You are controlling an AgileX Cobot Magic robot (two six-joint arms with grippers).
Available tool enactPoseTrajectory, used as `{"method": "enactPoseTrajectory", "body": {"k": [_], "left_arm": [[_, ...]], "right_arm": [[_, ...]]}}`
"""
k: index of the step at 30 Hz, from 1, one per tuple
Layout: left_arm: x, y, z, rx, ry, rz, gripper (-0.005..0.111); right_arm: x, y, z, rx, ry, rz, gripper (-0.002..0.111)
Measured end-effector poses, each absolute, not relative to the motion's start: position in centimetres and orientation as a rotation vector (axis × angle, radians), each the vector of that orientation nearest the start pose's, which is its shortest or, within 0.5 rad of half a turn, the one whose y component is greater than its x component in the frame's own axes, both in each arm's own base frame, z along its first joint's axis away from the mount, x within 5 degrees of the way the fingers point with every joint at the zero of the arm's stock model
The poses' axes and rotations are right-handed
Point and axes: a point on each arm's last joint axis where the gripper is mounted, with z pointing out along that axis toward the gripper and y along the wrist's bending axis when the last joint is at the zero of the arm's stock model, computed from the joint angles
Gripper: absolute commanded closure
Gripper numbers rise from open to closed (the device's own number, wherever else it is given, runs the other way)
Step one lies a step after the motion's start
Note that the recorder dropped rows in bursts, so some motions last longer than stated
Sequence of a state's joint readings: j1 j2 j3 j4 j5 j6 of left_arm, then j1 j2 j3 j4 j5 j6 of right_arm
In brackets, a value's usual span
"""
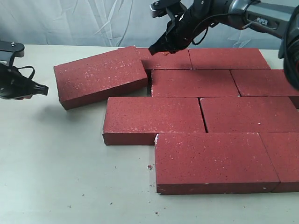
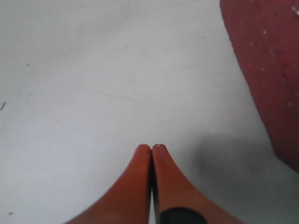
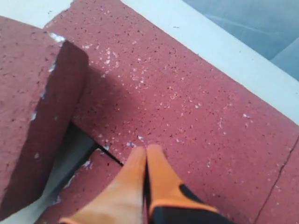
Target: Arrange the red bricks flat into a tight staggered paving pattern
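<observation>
Bricks (image 1: 219, 114) of dark-red speckled paving stone, rectangular and thick, lie flat on a pale table (image 1: 56, 163). Their staggered rows fill the centre and right of the exterior view. One skewed brick (image 1: 100, 77) at the upper left of the group sits at an angle, with its far corner on top of a back-row brick (image 1: 170, 59). The right gripper (image 1: 156, 48), at top centre, has its orange jaws pressed together with nothing between them, its tips close over that back-row brick. The left gripper (image 1: 44, 88), at the left edge, is likewise closed and empty over bare table.
</observation>
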State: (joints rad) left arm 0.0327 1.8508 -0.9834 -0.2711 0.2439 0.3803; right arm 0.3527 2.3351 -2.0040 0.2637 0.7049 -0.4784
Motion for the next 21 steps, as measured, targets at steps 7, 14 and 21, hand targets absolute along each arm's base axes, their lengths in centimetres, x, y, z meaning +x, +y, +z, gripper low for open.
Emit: {"method": "enactPoseTrajectory", "body": {"k": [7,14,21], "left_arm": [[36.8,-3.0,13.7,0.29,2.58,-0.169,0.107],[36.9,-3.3,13.8,0.292,2.573,-0.186,0.107],[36.9,-3.3,13.8,0.289,2.571,-0.185,0.107]], "right_arm": [[49.7,20.5,16.7,-0.859,2.41,0.294,0.109],[48.6,23.3,15.9,-0.923,2.402,0.325,0.109],[48.8,23.4,14.8,-0.912,2.406,0.324,0.109]]}}
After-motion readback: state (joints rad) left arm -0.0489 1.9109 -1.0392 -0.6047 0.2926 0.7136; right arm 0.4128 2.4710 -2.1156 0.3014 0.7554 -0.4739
